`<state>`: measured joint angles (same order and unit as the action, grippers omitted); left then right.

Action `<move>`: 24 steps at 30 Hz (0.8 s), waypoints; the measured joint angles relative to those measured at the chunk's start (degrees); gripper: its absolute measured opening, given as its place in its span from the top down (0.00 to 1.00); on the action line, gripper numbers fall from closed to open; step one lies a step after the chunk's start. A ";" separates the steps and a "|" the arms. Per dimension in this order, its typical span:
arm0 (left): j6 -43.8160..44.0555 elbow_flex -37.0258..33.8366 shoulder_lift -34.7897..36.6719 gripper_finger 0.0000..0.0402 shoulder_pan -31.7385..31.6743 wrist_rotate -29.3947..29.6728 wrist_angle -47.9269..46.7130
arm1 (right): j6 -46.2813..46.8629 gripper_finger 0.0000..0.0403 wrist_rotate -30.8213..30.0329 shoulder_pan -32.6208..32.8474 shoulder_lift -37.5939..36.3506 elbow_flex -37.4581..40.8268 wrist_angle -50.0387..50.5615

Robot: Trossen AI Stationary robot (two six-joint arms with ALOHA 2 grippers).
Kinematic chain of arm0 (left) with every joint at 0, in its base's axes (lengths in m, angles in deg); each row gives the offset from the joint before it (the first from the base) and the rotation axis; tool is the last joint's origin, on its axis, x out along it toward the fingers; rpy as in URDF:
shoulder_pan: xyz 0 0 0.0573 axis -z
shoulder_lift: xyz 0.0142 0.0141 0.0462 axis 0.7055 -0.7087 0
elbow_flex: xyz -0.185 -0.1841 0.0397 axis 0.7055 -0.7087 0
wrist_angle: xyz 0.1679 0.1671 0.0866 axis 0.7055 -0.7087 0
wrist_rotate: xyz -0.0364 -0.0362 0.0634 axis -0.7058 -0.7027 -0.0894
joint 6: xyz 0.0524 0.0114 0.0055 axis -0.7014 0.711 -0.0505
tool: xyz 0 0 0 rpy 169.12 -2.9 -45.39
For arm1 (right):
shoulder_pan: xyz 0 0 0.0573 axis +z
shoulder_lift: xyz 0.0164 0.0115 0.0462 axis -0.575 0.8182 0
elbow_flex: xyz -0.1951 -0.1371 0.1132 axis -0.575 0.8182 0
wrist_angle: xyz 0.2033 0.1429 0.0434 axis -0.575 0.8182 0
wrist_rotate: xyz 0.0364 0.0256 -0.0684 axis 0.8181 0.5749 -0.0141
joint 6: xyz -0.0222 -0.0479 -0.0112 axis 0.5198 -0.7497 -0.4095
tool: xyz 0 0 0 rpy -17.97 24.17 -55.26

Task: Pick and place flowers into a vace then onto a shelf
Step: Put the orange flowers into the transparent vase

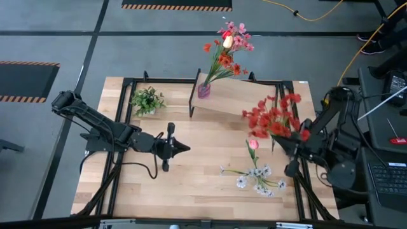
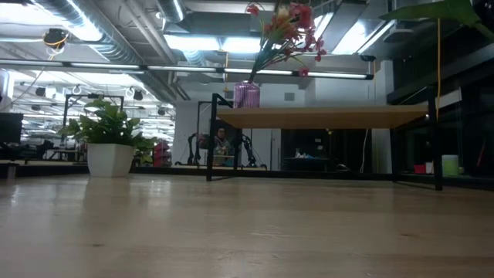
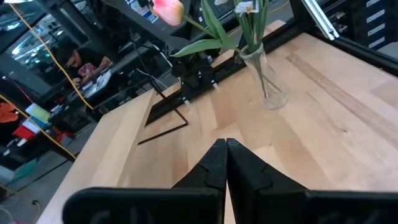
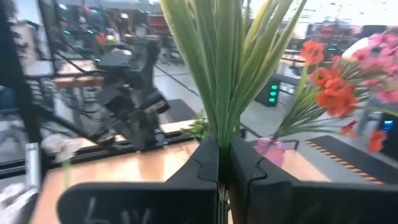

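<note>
Firmly, right hand (image 4: pixel 219 163) pinches thin green flower stems (image 4: pixel 227 68).

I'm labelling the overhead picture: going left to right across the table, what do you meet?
Left gripper → purple vase on the shelf → pink tulip → red flowers held in the right gripper.

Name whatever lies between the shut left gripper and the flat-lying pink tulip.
Only bare wooden tabletop lies between the left gripper and the pink tulip, in the high view.
</note>
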<state>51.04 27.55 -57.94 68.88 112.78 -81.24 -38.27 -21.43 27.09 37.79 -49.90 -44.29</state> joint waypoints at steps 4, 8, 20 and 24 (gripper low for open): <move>1.58 0.00 0.00 0.99 0.00 0.03 -0.01 | 4.54 0.99 -0.82 4.61 -1.34 3.81 0.14; 1.72 0.00 0.00 1.00 0.00 0.03 -0.01 | 5.34 0.99 -2.25 9.50 -2.41 5.96 0.31; 2.90 -0.04 -0.07 0.99 0.00 0.09 0.81 | 18.50 0.99 -2.42 19.37 -9.87 14.27 12.96; 3.62 -0.04 -0.07 1.00 0.00 -0.26 2.13 | 19.13 0.99 0.91 21.78 -12.72 17.74 13.05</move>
<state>54.66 27.51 -58.01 68.88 112.52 -79.11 -19.14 -20.51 48.87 25.06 -32.16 -31.24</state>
